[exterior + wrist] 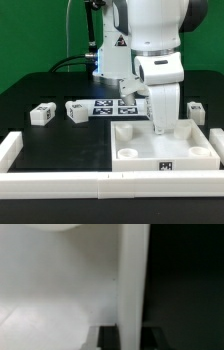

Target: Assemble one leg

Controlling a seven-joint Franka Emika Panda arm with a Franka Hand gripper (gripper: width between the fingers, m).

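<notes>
Surface: a matte black table (45, 145) is carrying all the parts, and a low white border (60, 182) is running along its near edge and up both sides.
Room: a plain green backdrop (30, 40) is closing off the space behind the table.
Arm: the white robot arm (160, 40) is reaching down from above, with its wrist over the far side of the tray.
Tray: a large white square tray-like piece with a raised rim (190, 147) is lying at the front of the table, toward the exterior view's right. A small tag is showing on its near wall.
Gripper: the two-finger gripper (160, 128) is sitting low at the tray's far side. In the wrist view its dark fingertips (108, 336) are flanking the tray's upright white wall (132, 280) (floor on one side, black table on the other). The gripper (132, 339) is clenched on that wall.
Legs: a small white stubby plastic leg with a black-and-white tag (42, 114) is lying at the exterior view's left. A second leg (76, 110) is sitting near it, and a third leg (196, 111) is resting behind the tray's far right corner. All three are well apart from the gripper.
Marker board: the thin flat white marker board (112, 107) is lying between the second leg and the arm.
</notes>
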